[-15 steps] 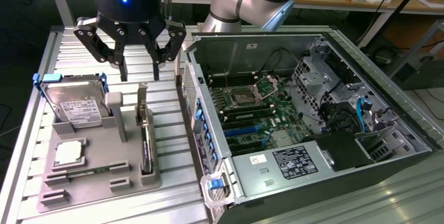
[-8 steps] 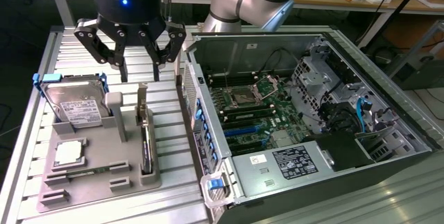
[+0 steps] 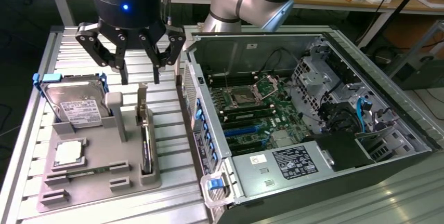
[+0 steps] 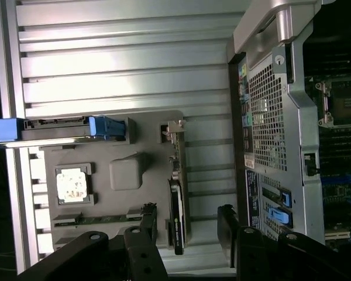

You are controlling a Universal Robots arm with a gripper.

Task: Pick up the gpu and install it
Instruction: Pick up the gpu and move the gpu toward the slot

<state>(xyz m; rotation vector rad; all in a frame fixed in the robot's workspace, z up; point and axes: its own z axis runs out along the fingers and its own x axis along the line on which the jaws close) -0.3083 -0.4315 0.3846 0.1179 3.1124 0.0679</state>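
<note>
Claw [image 3: 141, 77] wide open, nothing in it, hanging over the far end of the grey tray [image 3: 83, 185]. The gpu [image 3: 146, 138] stands on edge in its slot along the tray edge nearest the computer case [image 3: 315, 154], untouched. The exterior view gives the height gap and the open motherboard [image 3: 253, 112]. In the wrist view the card [image 4: 178, 175] runs between the two fingers [image 4: 147, 225], with the hard drive [image 4: 58, 127], processor [image 4: 72, 184] and memory stick [image 4: 99, 220] alongside it on the tray.
</note>
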